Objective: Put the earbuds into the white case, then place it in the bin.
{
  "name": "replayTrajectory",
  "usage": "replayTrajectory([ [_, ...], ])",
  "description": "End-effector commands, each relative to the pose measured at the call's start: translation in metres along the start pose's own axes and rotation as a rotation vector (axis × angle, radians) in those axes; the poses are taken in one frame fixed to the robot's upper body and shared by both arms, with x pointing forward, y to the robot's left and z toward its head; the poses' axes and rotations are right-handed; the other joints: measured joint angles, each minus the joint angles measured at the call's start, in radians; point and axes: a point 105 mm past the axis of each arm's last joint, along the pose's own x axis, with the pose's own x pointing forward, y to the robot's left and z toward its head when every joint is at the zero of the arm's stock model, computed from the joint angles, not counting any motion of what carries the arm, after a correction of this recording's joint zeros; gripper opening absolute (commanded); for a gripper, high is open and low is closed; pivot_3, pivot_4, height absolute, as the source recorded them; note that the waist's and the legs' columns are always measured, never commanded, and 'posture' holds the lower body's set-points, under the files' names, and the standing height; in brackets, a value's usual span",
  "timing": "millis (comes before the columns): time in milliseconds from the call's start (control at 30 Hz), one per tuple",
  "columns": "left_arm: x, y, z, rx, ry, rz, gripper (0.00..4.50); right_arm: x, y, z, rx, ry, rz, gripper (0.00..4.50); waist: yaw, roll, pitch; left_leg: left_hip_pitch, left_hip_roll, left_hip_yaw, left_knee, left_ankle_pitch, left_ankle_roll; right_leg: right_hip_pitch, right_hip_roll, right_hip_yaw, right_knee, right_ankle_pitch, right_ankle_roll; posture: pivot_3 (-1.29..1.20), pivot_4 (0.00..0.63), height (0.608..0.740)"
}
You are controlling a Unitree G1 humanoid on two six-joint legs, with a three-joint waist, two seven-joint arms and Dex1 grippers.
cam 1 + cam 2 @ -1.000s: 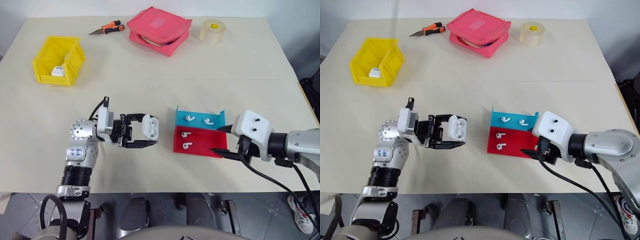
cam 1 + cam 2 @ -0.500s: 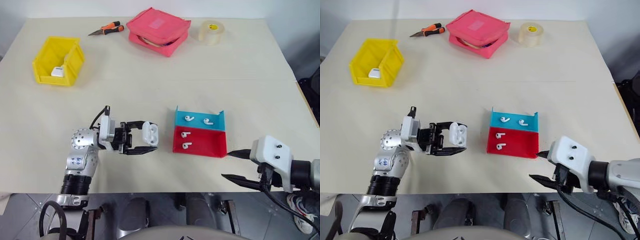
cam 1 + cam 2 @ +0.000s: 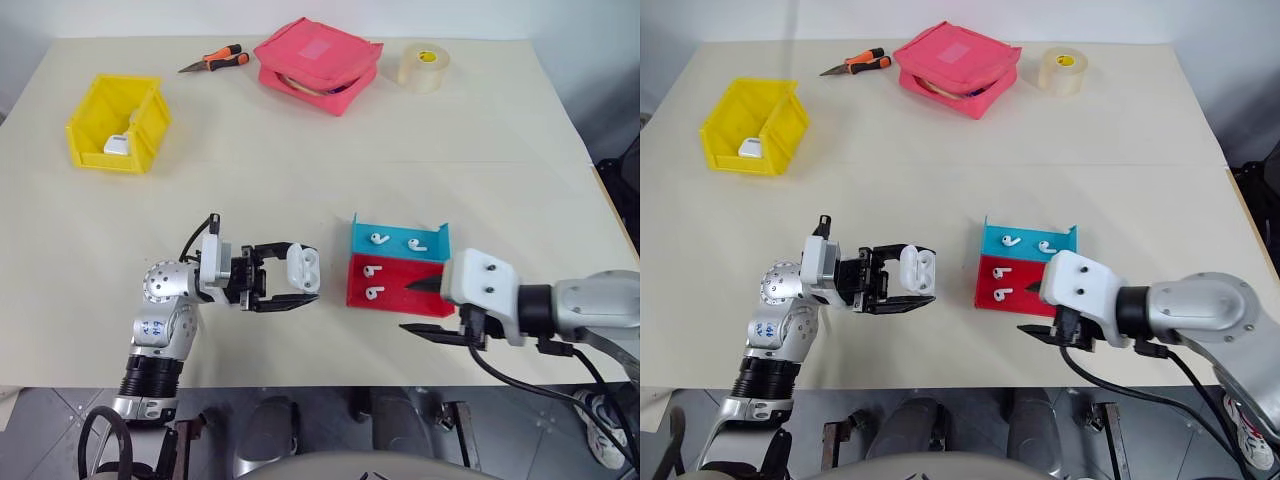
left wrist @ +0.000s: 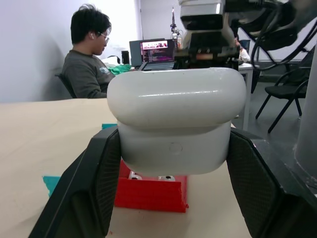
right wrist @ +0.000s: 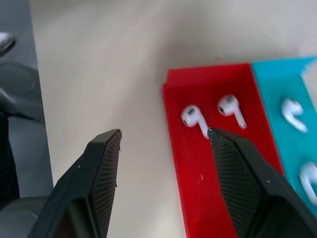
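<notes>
The right claw point(image 3: 418, 306), open beside the red tray point(image 3: 400, 292) near the tabletop's front edge, should straddle one earbud point(image 3: 374, 292) squarely, while the left claw point(image 3: 295, 283) grips the white case point(image 3: 301, 266).

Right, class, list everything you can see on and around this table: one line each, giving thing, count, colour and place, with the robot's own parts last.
earbuds: four, white; two in the blue tray, two in the red tray
blue tray: one, blue, right of centre, far side of the red tray
red tray: one, red, touching the blue tray's near side
white case: one, white, lid open, held above the table near centre
bin: one, yellow, far left
small white item: one, white, inside the bin
pouch: one, pink, far centre
tape roll: one, clear, far right of the pouch
pliers: one, orange and black handles, far left of the pouch
person: one, seated in the background
left gripper: black, shut on the case
right gripper: black, open, by the red tray
</notes>
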Motion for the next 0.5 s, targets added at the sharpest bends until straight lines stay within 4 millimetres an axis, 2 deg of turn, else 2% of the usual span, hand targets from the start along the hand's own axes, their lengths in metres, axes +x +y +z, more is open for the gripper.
replayTrajectory([
  [33, -0.001, -0.003, 0.011, 0.042, -0.021, -0.004, 2.79, 0.009, 0.000, -0.002, -0.047, 0.047, 0.041, 2.87, 0.000, 0.000, 0.000, 0.000, 0.000, 0.000, 0.000, 0.000, 0.000, 0.000, 0.000, -0.001, 0.000, 0.000, 0.000, 0.00, 0.150, 0.740],
  [367, -0.010, -0.004, 0.008, 0.034, 0.013, 0.016, 2.79, 0.035, -0.016, 0.001, -0.153, 0.099, 0.107, 2.87, -0.003, 0.000, 0.000, -0.001, 0.000, -0.001, 0.000, 0.000, 0.000, 0.000, 0.000, -0.002, -0.001, 0.000, 0.000, 0.00, 0.150, 0.740],
  [467, -0.013, -0.003, 0.008, 0.039, 0.025, 0.026, 2.79, 0.039, -0.020, 0.003, -0.165, 0.099, 0.113, 2.30, -0.004, 0.000, 0.000, -0.001, 0.000, -0.002, 0.000, 0.000, 0.000, 0.000, 0.000, -0.003, -0.001, 0.000, 0.000, 0.00, 0.150, 0.740],
  [500, -0.014, -0.002, 0.008, 0.042, 0.027, 0.033, 2.79, 0.040, -0.021, 0.004, -0.173, 0.098, 0.118, 1.97, -0.005, 0.000, 0.000, -0.001, 0.000, -0.002, 0.000, 0.000, 0.000, 0.000, 0.000, -0.003, -0.001, 0.000, 0.000, 0.00, 0.150, 0.740],
])
